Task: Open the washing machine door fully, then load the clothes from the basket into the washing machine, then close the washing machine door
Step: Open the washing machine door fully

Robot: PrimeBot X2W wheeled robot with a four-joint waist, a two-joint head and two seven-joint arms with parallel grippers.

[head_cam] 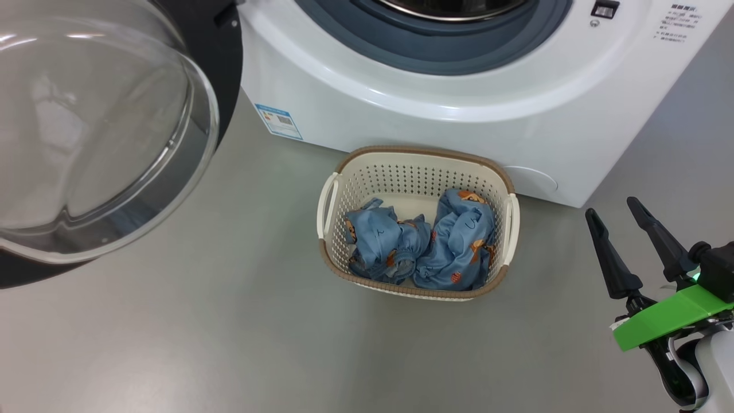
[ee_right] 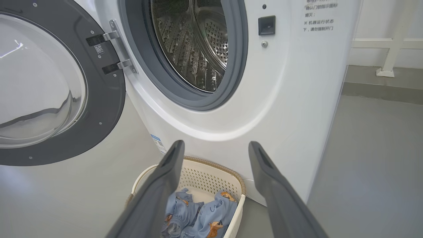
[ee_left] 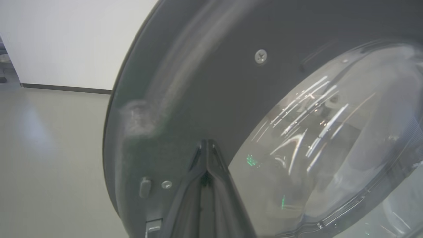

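A smooth grey floor (head_cam: 200, 332) takes up the lower half of the head view. The white washing machine (head_cam: 436, 109) stands on it across the upper middle and right. The cream basket (head_cam: 413, 178) sits on the floor at centre, its far rim against the machine's front.

Blue clothes (head_cam: 421, 244) with orange figures; cream, brown-rimmed basket (head_cam: 421, 172).

The white front-loading washing machine (head_cam: 459, 115) is standing with its black-rimmed, glass-bowled door (ee_right: 109, 99) hanging wide open beside it, baring the steel drum. The cream perforated basket (head_cam: 413, 172) is sitting against its front, holding crumpled blue cartoon-print clothes (head_cam: 459, 241).
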